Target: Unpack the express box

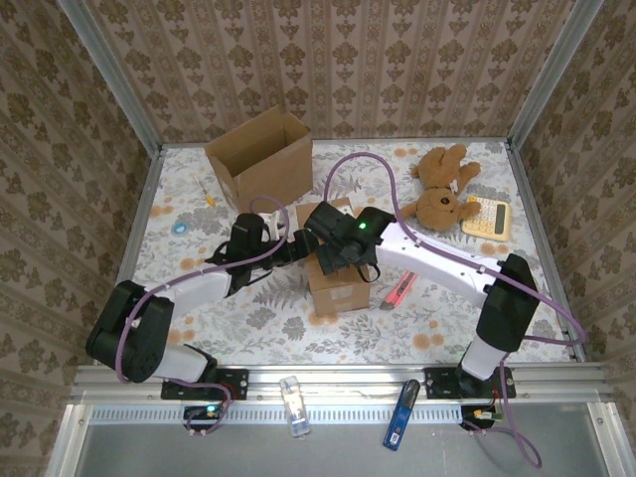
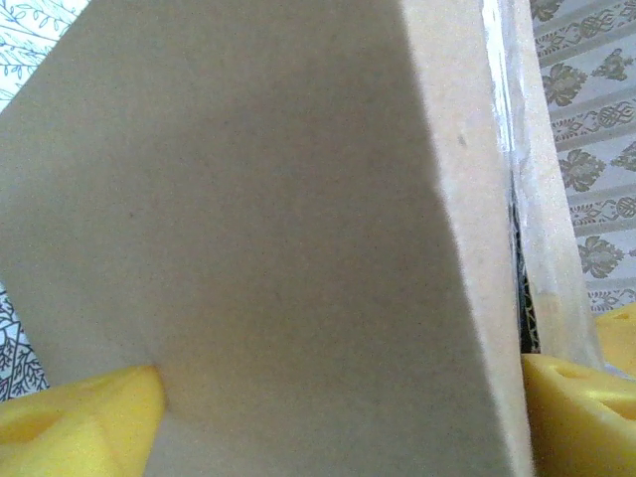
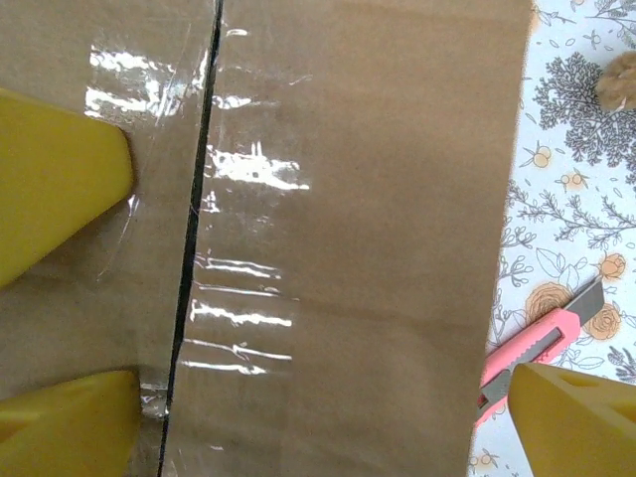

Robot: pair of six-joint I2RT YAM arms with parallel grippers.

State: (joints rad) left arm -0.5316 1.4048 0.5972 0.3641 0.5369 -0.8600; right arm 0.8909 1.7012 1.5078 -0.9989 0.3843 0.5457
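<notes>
The brown express box (image 1: 338,293) lies shut in the middle of the table, and the right gripper is over its top, the left one at its left side. Clear tape crosses its centre seam (image 3: 194,248), which shows as a dark open slit. My right gripper (image 3: 328,417) is open and straddles the right flap: one yellow finger (image 3: 70,427) is by the seam, the other past the box's right edge. My left gripper (image 2: 338,397) is also open wide. The box's cardboard (image 2: 278,219) spans the gap between its fingers (image 2: 79,427). One of its fingers (image 3: 60,189) rests on the left flap.
A pink utility knife (image 1: 397,290) lies on the cloth just right of the box. An open empty carton (image 1: 260,159) stands at the back left. A teddy bear (image 1: 442,189) and a yellow calculator (image 1: 487,217) lie at the back right.
</notes>
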